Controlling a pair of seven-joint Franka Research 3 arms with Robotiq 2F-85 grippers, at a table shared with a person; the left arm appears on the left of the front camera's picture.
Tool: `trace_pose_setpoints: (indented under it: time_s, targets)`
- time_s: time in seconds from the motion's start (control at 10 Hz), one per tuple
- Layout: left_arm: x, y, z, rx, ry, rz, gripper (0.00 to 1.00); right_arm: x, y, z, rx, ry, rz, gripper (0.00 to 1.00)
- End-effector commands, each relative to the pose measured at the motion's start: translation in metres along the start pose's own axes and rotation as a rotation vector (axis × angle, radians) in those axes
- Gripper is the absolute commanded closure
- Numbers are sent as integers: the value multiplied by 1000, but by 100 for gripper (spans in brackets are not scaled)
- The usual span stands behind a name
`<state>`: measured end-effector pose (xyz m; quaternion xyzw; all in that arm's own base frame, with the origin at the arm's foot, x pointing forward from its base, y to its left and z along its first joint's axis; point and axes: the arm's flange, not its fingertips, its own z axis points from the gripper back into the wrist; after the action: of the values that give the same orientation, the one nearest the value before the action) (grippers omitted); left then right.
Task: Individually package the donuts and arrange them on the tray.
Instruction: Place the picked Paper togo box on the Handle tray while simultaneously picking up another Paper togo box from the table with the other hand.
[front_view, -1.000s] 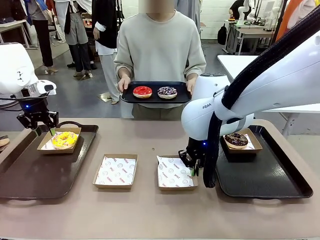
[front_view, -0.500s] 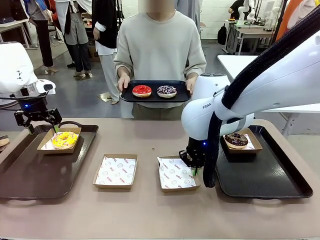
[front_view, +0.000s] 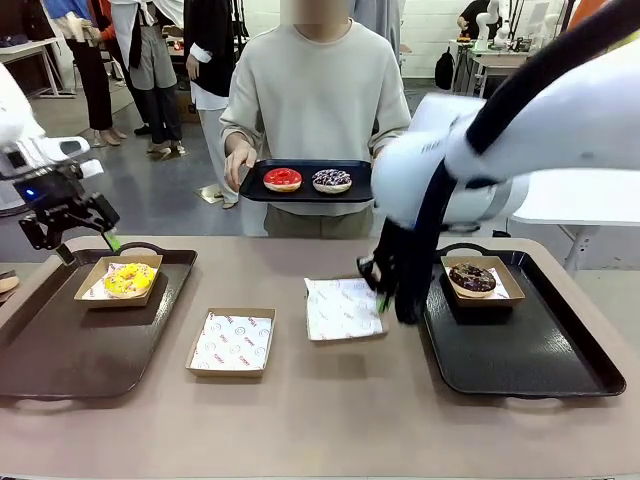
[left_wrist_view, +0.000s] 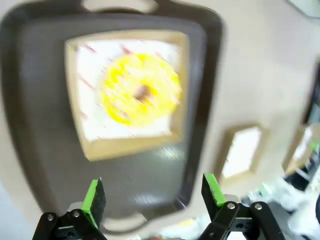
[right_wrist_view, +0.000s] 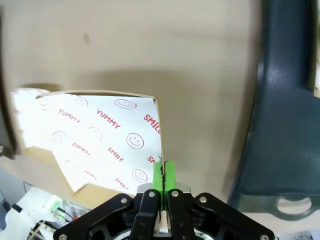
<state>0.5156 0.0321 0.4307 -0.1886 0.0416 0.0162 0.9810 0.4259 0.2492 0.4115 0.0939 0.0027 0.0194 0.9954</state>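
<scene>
**Left gripper** (left_wrist_view: 152, 195): green pads wide apart, nothing between them. It hangs clear above the left tray (front_view: 60, 350). The yellow donut (left_wrist_view: 141, 96) lies below and ahead of the gripper in its own cardboard box (left_wrist_view: 131, 146) on that tray, not touched. The wrist view is blurred and gives no finer detail.

**Right gripper** (right_wrist_view: 163, 175): pads pressed together, pinched on the side wall of the lined box (right_wrist_view: 95, 135), at the edge next to the right tray (front_view: 520, 365). The white paper in the box reads "YUMMY" and "SMILE", and there is no donut in it. In the wrist view the box looks tilted; I cannot tell whether it is clear of the desk (front_view: 300, 430).

**Other donuts:**
- The chocolate donut (front_view: 472, 278) sits boxed on the right tray, just beyond the right gripper on its outer side.
- The red donut (front_view: 282, 178) and the sprinkled donut (front_view: 332, 180) lie side by side on a black tray (front_view: 305, 196). A person holds it past the desk's far edge, well apart from both grippers.

**Spare box:** an empty box (front_view: 232, 343) rests on the desk between the two grippers.
</scene>
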Motion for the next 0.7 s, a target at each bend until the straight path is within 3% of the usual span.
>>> trace_pose_setpoints:
  time_s: [0.0,0.3,0.6]
  targets:
    - [-40,24,36,-185,2,4,0,16,-9,45,17,-15,-21,100]
    - [-88,66,72,-593,-15,-9,0,72,-4,88,6,16,-73,100]
    - [-117,106,61,-820,-76,22,0,132,12,98,-24,23,-104,100]
